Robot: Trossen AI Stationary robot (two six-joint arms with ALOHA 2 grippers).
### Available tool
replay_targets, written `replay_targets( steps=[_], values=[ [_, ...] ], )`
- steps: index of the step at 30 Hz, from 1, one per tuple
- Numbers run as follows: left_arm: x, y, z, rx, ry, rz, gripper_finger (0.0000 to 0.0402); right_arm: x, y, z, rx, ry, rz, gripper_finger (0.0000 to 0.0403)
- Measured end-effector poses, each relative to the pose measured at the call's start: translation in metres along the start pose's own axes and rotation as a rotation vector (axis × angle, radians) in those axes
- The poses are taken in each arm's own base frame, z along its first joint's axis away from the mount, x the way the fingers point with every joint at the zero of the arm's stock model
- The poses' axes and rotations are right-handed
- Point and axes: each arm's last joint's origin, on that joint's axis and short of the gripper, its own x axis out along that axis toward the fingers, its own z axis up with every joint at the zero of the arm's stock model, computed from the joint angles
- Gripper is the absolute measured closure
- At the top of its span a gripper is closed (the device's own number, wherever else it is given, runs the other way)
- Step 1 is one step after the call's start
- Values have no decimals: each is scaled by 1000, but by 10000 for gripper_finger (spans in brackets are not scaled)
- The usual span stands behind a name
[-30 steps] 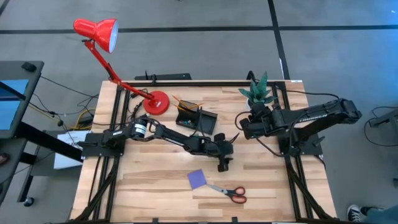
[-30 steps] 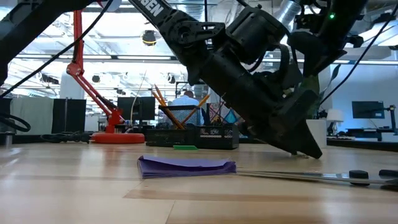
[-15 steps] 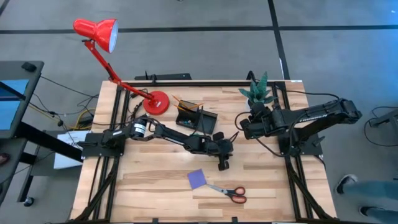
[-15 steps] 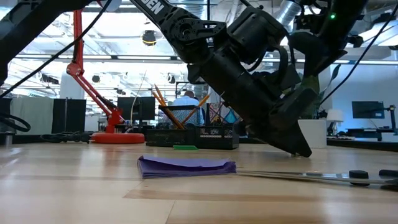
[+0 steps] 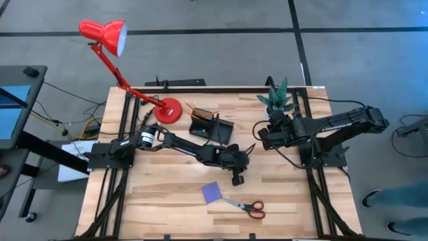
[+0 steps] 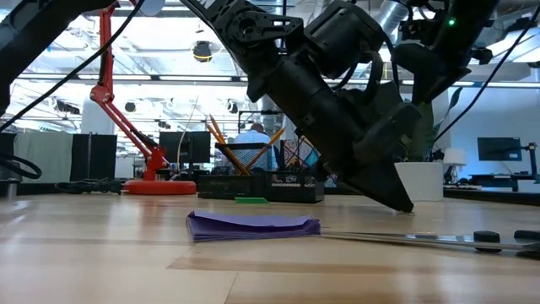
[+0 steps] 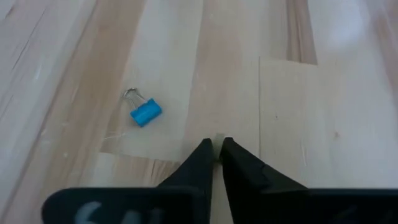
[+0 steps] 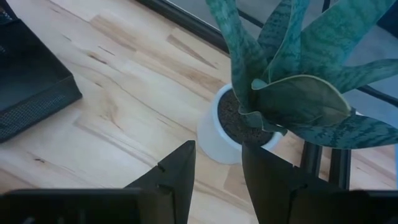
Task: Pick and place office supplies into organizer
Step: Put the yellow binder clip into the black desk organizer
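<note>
Here the blue binder clip [image 7: 145, 112] lies just beside the left claw [image 7: 217, 152].

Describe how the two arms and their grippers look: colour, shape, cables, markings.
Both arms are dark and jointed. The left arm has a silvery round joint near its base and white lettering on a link in the low view. The left gripper ends in two black tapered fingers. The right gripper has broader black wedge fingers. Black cables loop beside the right arm.

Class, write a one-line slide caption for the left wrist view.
Left gripper nearly shut on a tiny pale object, small blue binder clip lying apart on the light wooden table.
</note>
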Motion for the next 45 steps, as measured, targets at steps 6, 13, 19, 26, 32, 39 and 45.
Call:
replay_targets(
  steps=[6, 13, 19, 26, 32, 39, 45],
  values=[
    [0, 1, 0, 10, 3, 10, 346, 0, 0, 0, -1, 2, 3, 276],
    [0, 1, 0, 50, 3, 11, 327, 0, 0, 0, -1, 3, 3, 276],
    [-1, 2, -1, 50, 17, 22, 377, 0, 0, 0, -1, 3, 3, 276],
    [-1, 2, -1, 50, 17, 24, 389, 0, 0, 0, -1, 3, 3, 276],
    [-13, 2, 5, 56, 30, 28, 396, 0, 0, 0, -3, 4, 2, 276],
    [-63, 5, 25, 79, 70, 175, 398, -1, -1, -2, 21, 6, -5, 276],
    [-108, 14, 28, 111, 191, 329, 398, -9, 1, -9, 24, 8, 18, 276]
  ],
)
